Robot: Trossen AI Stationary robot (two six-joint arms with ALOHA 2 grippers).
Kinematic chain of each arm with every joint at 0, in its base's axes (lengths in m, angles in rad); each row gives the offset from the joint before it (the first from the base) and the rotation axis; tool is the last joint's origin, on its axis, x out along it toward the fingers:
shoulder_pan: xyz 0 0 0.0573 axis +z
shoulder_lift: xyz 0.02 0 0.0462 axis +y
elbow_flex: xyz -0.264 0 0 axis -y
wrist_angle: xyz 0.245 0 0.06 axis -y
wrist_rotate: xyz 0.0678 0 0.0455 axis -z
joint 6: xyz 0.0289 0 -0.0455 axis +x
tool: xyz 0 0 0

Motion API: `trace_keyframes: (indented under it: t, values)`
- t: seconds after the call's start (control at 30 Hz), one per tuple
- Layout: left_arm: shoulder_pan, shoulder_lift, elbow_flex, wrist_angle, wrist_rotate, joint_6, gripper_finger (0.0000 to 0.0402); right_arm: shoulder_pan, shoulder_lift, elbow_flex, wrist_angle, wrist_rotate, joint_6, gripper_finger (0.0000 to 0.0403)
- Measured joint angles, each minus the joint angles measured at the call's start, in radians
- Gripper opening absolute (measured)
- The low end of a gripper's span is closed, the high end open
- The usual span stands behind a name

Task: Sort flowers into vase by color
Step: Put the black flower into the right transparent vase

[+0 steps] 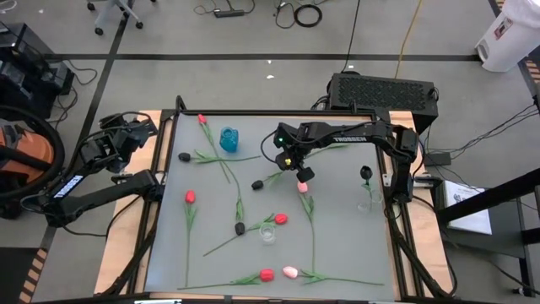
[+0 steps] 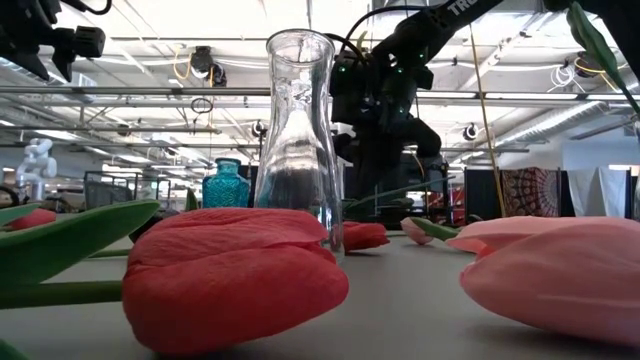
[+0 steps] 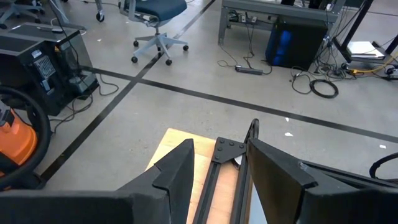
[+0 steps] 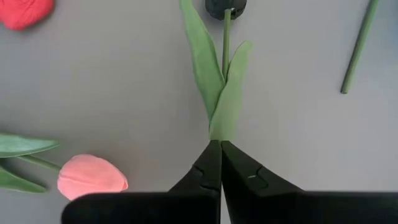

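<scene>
1. The right arm reaches over the middle of the grey table point(image 1: 337, 245). Its right tool point(image 4: 220, 163) is shut and empty above the leafy green stem of a black-headed artificial tulip point(image 4: 225, 74). In the right wrist view the leaves fan out beyond the closed tips and the dark bud sits at the far end of the stem.

2. The left tool point(image 3: 214, 180) waits off the table's left edge, above the frame corner. Its fingers stand moderately apart with nothing between them.

3. Three vases stand on the table: a small teal glass vase point(image 1: 229, 138) near the back, a clear glass vase point(image 1: 268, 234) low in the middle, and another clear vase at the right side point(image 1: 367, 199). The right one has a dark flower standing in it point(image 1: 366, 174); the other two look empty from above.

4. Most of the work seems left. Loose on the table lie a red tulip at the back point(image 1: 202, 120), a red one at the left point(image 1: 190, 197), three black buds point(image 1: 184, 157) and point(image 1: 240, 228), a red bud beside the middle vase point(image 1: 280, 219), a pink one under the right arm point(image 1: 302, 187), and a red point(image 1: 267, 274) and pink pair point(image 1: 289, 272) along the near edge.

5. My guess is the black tulip is bound for the right-hand vase with the other dark flower.
</scene>
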Motion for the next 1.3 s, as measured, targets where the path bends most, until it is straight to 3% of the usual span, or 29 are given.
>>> trace_keyframes:
  t: [0.33, 0.87, 1.3]
  values:
    - [0.000, 0.000, 0.000, 0.000, 0.000, 0.000, 0.0157, 0.000, 0.000, 0.000, -0.004, -0.005, 0.007, 0.0010]
    - [0.000, 0.000, 0.000, 0.000, 0.000, 0.000, 0.0157, 0.000, 0.009, 0.000, -0.025, -0.005, 0.055, 0.0157]
    - [0.000, 0.000, 0.000, 0.000, 0.000, 0.000, 0.0157, 0.000, 0.072, -0.001, -0.023, 0.000, 0.062, 0.0165]
